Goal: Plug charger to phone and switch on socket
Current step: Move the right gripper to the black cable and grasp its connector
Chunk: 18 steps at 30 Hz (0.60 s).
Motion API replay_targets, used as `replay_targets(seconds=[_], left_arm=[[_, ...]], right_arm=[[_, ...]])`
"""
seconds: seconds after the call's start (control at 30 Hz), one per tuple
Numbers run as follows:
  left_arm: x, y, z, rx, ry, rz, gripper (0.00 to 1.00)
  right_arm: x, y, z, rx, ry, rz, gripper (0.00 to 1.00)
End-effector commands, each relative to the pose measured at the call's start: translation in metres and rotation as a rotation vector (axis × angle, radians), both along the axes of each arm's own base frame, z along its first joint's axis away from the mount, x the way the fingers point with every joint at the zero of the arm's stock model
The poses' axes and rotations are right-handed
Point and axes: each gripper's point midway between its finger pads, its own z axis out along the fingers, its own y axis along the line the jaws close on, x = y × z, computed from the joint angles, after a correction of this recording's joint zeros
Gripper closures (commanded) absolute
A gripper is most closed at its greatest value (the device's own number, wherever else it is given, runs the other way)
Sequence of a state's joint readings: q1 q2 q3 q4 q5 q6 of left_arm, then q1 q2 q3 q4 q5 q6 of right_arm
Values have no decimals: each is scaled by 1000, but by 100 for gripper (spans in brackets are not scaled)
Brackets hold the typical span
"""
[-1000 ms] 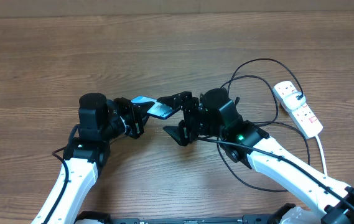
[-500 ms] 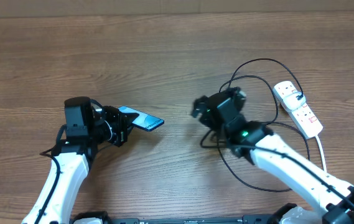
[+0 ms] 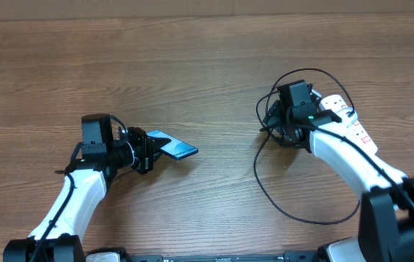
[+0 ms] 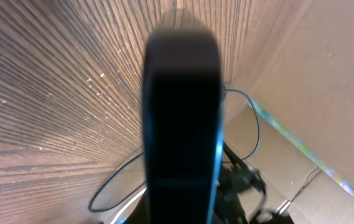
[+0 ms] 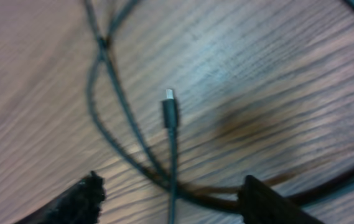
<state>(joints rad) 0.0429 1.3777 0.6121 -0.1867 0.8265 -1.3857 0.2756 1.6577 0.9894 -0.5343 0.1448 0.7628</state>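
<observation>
My left gripper [image 3: 147,148] is shut on one end of the phone [image 3: 175,147], whose blue-teal screen points right, low over the table. In the left wrist view the phone [image 4: 180,124] shows as a dark slab with a blue edge that hides the fingers. My right gripper [image 3: 279,132] is open and empty above the charger's black loops [image 3: 265,178], beside the white socket strip [image 3: 361,137]. In the right wrist view the charger's plug tip [image 5: 170,112] lies on the wood ahead of my open gripper [image 5: 173,205], between both fingertips [image 5: 82,198].
The wooden table [image 3: 207,65] spreads around both arms. The socket's white cord [image 3: 376,178] runs toward the front right. Crossing strands of black cable [image 5: 105,68] lie left of the plug tip. A cable loop [image 4: 111,186] shows behind the phone in the left wrist view.
My right gripper has pulled away from the phone and swung right to the cable loops by the socket strip. My left gripper still holds the phone, now closer to me and lower.
</observation>
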Motion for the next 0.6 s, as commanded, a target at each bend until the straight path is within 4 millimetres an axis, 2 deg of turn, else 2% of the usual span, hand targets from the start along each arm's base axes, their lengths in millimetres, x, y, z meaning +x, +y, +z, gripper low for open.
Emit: replay_targets(seconds=[0.0,0.2,0.3,0.57], left_arm=[[0,-6,9,-38,-35,-43,96],[0,-6,9,-37,-35,-43,96],[0,-6,9,-37,-35,-43,95],[0,-6,9,-38,-35,-43,94]], right_arm=[[13,1,-3,-11,1,31,35],[16,1,-27,-25,33,45,39],[15,1,-36,-31,56,44,46],[14,-4,-39,-56,62,35,57]])
